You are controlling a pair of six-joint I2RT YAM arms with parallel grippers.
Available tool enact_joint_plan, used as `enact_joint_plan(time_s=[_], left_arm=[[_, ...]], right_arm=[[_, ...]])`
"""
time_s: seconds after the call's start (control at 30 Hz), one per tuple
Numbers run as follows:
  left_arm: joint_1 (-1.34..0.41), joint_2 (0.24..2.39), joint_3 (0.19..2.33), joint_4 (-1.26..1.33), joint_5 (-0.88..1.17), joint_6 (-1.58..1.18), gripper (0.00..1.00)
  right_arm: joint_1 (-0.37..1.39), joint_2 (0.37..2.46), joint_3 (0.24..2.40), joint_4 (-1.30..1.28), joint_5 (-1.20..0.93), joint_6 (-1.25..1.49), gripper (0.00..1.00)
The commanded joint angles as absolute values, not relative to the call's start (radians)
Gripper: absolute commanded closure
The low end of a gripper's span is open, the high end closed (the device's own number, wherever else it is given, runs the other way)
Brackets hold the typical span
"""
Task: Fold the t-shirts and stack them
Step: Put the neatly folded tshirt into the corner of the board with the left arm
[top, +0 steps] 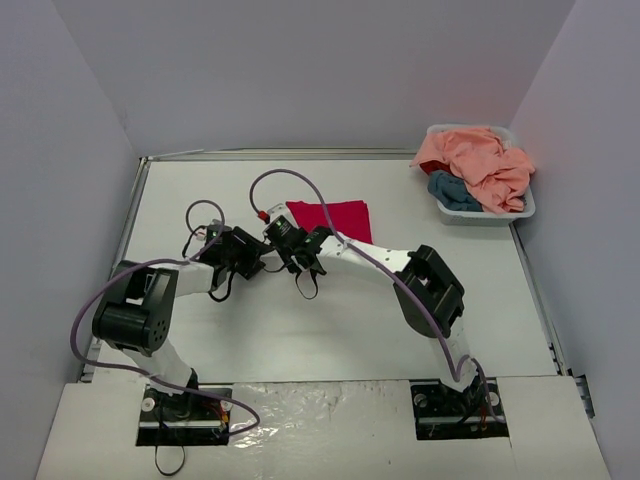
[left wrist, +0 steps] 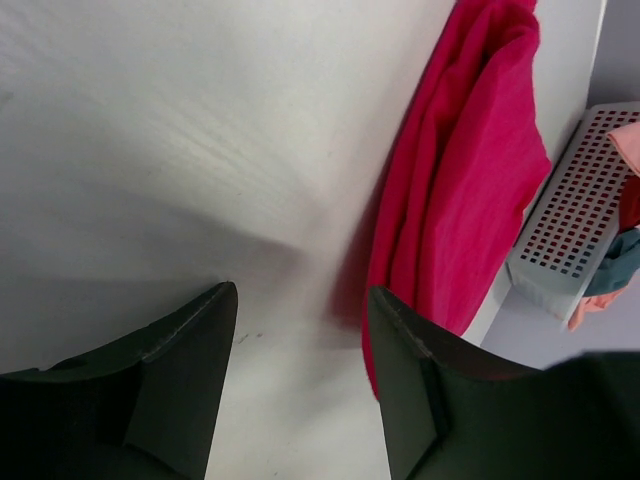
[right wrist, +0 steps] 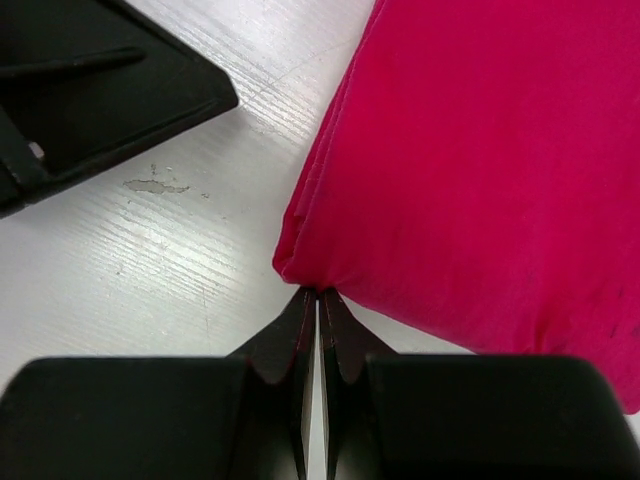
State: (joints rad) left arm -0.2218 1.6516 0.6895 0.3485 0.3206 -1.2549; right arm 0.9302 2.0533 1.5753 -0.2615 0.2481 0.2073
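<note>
A crimson-red t-shirt (top: pixel 330 215) lies folded into a rectangle on the white table, at the middle back. My right gripper (right wrist: pixel 320 292) is shut with its tips pinching the near-left corner of the red t-shirt (right wrist: pixel 480 160), and the cloth puckers toward them. In the top view the right gripper (top: pixel 292 233) sits at that corner. My left gripper (left wrist: pixel 303 300) is open above bare table, with the red t-shirt's (left wrist: pixel 470 170) edge just beside its right finger (left wrist: pixel 410 380). From above, the left gripper (top: pixel 260 260) is close to the right one. Peach-pink (top: pixel 480 165) and teal-blue (top: pixel 452 192) t-shirts lie heaped in the basket.
A white plastic basket (top: pixel 520 212) stands at the back right corner, its perforated wall (left wrist: pixel 570 220) visible past the red shirt. Grey walls enclose the table on three sides. A purple cable loops over the arms near the shirt.
</note>
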Motion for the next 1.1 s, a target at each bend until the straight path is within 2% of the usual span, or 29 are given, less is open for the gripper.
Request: enact_joint_plan(time_s=[0.0,0.47,0.93,1.07], left_arm=[[-0.242,1.667,0.687,0.487,0.318,-1.324,0.47],[-0.324,1.878,0.707,0.773,0.341,-1.463,0.46],[-0.353,1.948,0.765,0.747,0.307,-1.447,0.46],[-0.354,1.968,0.785,0.732,0.298,-1.436,0.5]], right_arm=[[0.93,1.997,1.562,-0.294,0.279,0.199,1.0],[0.925,1.96,1.526,-0.296,0.288,0.199,1.0],[0.925,1.942,1.522,-0.296,0.273,0.193,1.0],[0.925,1.933,1.505,-0.296,0.268,0.195,1.0]])
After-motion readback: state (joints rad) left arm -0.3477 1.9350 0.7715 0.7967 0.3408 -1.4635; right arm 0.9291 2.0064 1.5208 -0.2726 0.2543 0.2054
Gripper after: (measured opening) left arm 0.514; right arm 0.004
